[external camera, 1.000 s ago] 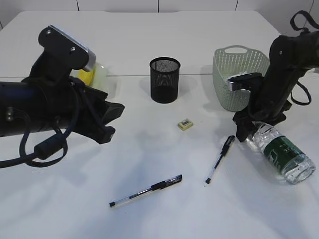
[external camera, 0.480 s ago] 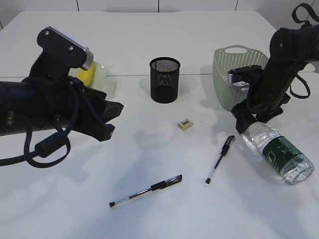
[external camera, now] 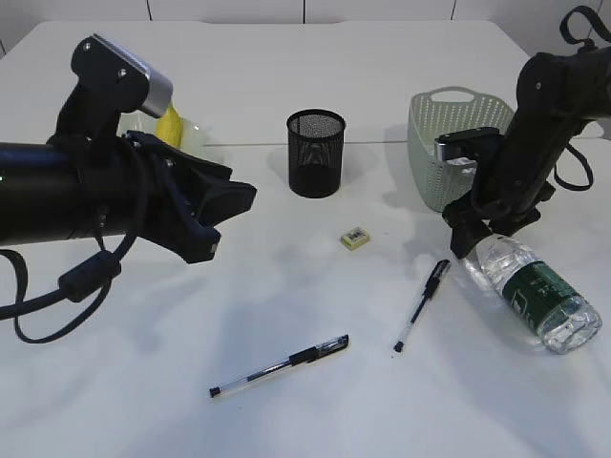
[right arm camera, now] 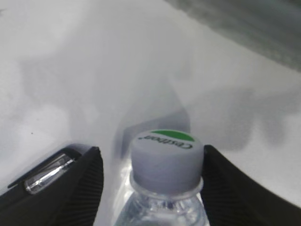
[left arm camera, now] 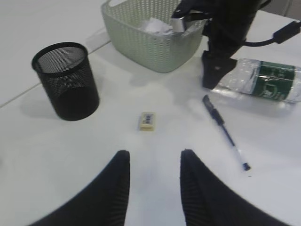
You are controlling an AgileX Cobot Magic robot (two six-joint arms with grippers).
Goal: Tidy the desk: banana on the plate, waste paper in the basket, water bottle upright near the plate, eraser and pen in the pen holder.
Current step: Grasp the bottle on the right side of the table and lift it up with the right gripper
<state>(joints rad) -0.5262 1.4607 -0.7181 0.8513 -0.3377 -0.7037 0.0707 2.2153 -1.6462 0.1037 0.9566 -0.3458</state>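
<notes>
The clear water bottle (external camera: 537,293) with a green label lies on its side at the right. My right gripper (external camera: 468,246) is open and straddles its grey cap (right arm camera: 165,157); the right finger touches the cap, the left stands off. My left gripper (left arm camera: 154,155) is open and empty, short of the yellow eraser (left arm camera: 147,121), which lies loose on the table (external camera: 354,238). Two black pens (external camera: 421,305) (external camera: 282,364) lie on the table. The banana (external camera: 170,124) rests on the pale plate (external camera: 199,143), half hidden behind my left arm. Waste paper (left arm camera: 157,26) sits in the green basket (external camera: 458,143).
The black mesh pen holder (external camera: 315,153) stands at the back centre, left of the basket. One pen (right arm camera: 44,176) lies right beside my right gripper's left finger. The white table (external camera: 315,57) runs far back behind the holder.
My left arm has swung right toward the table's middle and its jaws have narrowed a little. My right gripper shifted slightly at the bottle's cap and narrowed; the bottle has not moved.
</notes>
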